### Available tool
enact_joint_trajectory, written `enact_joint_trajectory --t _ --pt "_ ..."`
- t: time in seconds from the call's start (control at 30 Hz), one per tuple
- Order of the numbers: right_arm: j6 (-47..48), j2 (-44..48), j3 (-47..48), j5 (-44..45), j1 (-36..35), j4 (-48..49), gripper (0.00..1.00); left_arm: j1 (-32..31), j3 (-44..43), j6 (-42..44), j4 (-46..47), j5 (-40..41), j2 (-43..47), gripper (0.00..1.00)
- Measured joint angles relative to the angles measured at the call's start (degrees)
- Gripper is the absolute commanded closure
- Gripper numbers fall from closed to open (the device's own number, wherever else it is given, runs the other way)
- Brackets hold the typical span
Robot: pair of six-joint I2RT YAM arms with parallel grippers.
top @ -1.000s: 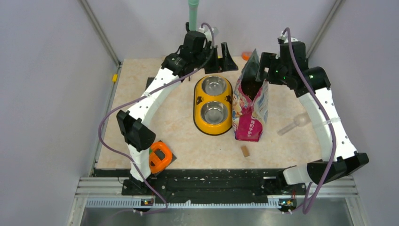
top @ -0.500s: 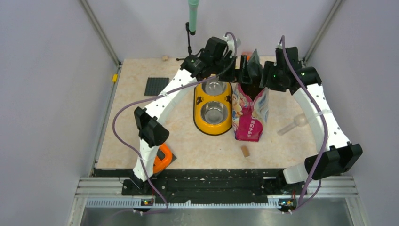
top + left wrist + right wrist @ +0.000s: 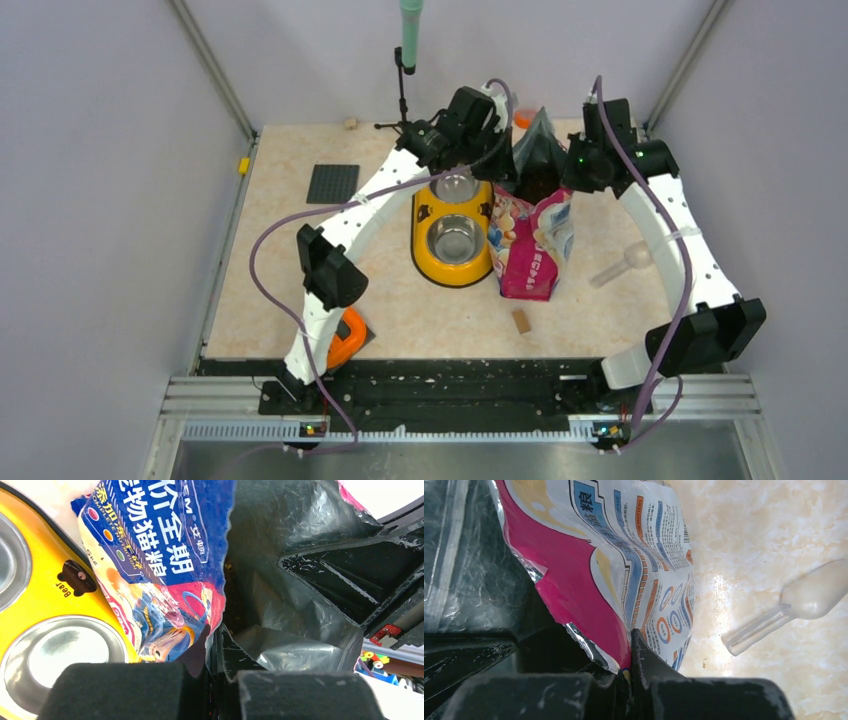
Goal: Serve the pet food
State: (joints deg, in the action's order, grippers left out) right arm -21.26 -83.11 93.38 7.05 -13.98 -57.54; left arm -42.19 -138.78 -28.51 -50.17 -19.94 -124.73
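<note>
**Two claws pinch the pet food bag open**

The pet food (image 3: pixel 540 182) is inside its bag (image 3: pixel 535 250). It shows as a dark brown patch down in the open top. The bag is shiny pink, with blue and white parts and cartoon animals on it. It stands up on the bench (image 3: pixel 290 250), around the middle from front to back.

The left claw (image 3: pixel 216 650) is clenched on the left lip of the bag's mouth. The right claw (image 3: pixel 629 652) is clenched on the right lip, with the pink and silver edge squeezed between its fingers. The two claws face each other across the top of the bag, and the mouth gapes between them.

Just beside the bag, on its left, lies a yellow feeder (image 3: pixel 453 268) with two round steel bowls (image 3: pixel 455 238) in it. A little bear picture sits between the bowls.

On the other side of the bag, a clear plastic scoop (image 3: pixel 625 265) lies on the bench, apart from the bag. A small tan wooden block (image 3: pixel 520 320) lies in front of the bag, near the front edge. A black square mat (image 3: pixel 332 183) lies far off to the left.
</note>
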Motion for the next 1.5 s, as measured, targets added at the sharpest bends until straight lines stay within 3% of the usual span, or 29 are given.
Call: enact_joint_trajectory --t 0.2,0.47,0.6,0.7,0.97,1.0,1.07,1.13,1.23,1.5 --pt "-2.6 -1.8 2.0 -1.9 4.6 -0.2 1.0 -0.3 0.8 -1.8 3.6 -0.1 -0.1 1.0" --pt "-3.1 -14.4 21.4 0.2 9.6 -6.6 1.0 -0.2 0.4 -7.9 15.8 -3.2 -4.0 1.0" --pt "-2.9 -14.9 23.1 0.5 9.7 -5.6 1.0 0.7 0.6 -8.5 17.3 -1.7 -4.3 1.0" --pt "-2.8 -12.5 19.4 -0.7 9.9 -2.6 1.0 1.8 3.6 -9.2 20.3 -2.1 -3.6 1.0" --pt "-4.2 0.2 -2.9 -12.6 10.0 12.0 1.0 3.3 22.4 -9.0 24.7 -1.6 6.5 0.99" --pt "-4.3 1.0 -4.0 -13.8 10.0 12.4 1.0 3.3 23.1 -8.9 24.2 -1.6 7.4 0.9" --pt "-4.3 1.7 -4.9 -15.1 10.0 12.6 1.0 3.6 23.3 -8.7 23.3 -1.6 8.1 0.55" --pt "-4.1 1.8 -4.9 -16.0 10.0 12.3 1.0 4.0 23.3 -7.4 22.8 -1.4 8.7 0.34" --pt "-3.7 1.8 -4.9 -15.9 10.1 12.0 1.0 5.0 22.7 -7.3 20.6 -1.4 9.3 0.21" --pt "-2.8 1.6 -4.3 -15.2 10.1 11.2 1.0 3.9 20.0 -6.0 15.8 1.9 9.7 0.08"
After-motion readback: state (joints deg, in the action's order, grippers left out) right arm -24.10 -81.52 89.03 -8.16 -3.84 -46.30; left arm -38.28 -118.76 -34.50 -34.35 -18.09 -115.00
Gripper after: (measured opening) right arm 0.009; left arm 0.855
